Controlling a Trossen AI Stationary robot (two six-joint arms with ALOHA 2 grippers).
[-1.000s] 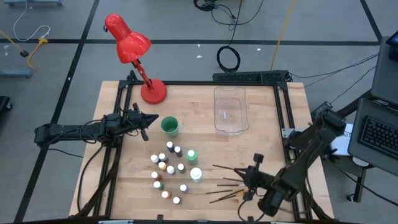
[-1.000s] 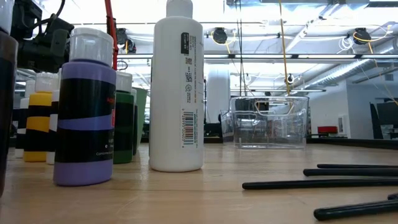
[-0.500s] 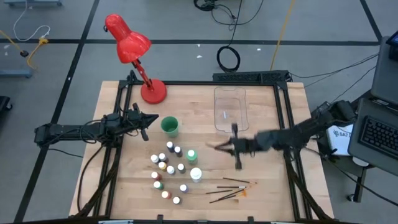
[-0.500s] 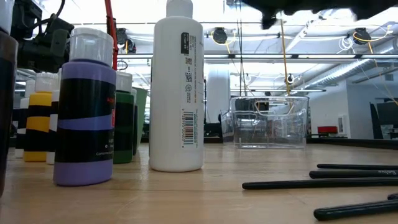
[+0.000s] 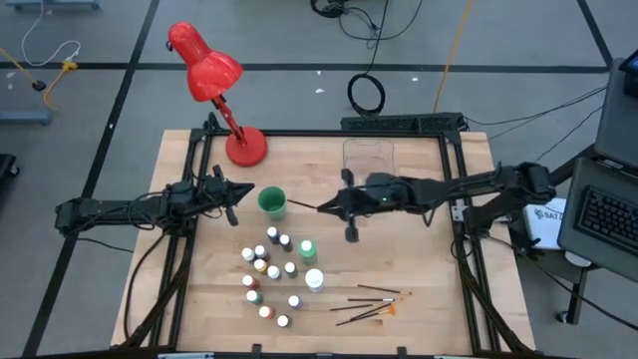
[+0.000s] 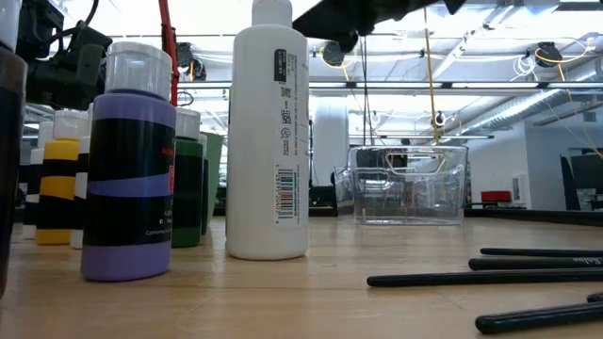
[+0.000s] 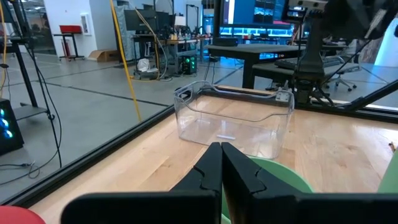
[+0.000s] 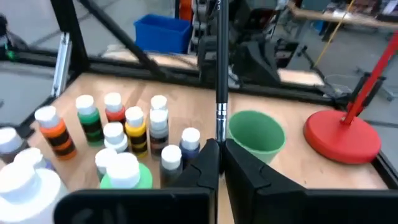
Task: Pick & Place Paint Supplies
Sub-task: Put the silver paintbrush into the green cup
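Note:
My right gripper (image 5: 342, 206) hangs over the middle of the table, shut on a thin dark paintbrush (image 8: 220, 74). The brush points at the green cup (image 5: 272, 202), and its free end (image 5: 292, 202) reaches the cup's right rim. Many small white-capped paint bottles (image 5: 269, 274) stand nearer the front edge, with a larger green one (image 5: 306, 248) and a larger white one (image 5: 314, 280). Several more brushes (image 5: 374, 303) lie flat to their right. My left gripper (image 5: 239, 192) waits shut and level, left of the cup. My right gripper pinches the paintbrush between its two fingers at the end just behind the silver ferrule (image 8: 220, 132). The fingers come nearly level from the table's right side and lie along the brush. The long shaft sticks out ahead of them, lifted clear of the table.
A clear plastic bin (image 5: 370, 158) sits at the far side, partly under my right arm. A red desk lamp (image 5: 214, 80) stands at the far left corner. Bare wood lies between the cup, the bottles and the bin.
My right gripper has swung from the brushes near the front right corner toward the far and left, rising a little, to the table's middle. It has turned to point left at the green cup. The brush went with it, lifted clear of the table.

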